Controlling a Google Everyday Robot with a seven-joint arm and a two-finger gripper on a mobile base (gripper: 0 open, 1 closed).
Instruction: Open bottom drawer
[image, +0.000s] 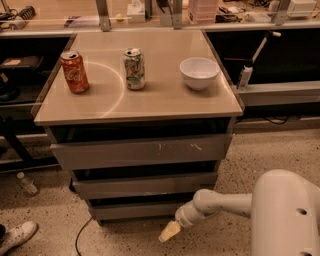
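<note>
While the approach appears to be the step in hand, the gripper (170, 231) hangs low, near the floor, at five o'clock from the bottom drawer (135, 210). This is the slimmest front, at six o'clock on the cabinet (165, 102). Whether the gripper is wide or narrow cannot be told. Next it probably needs to rise toward eleven o'clock, catch the front's edge, then pull outward.
</note>
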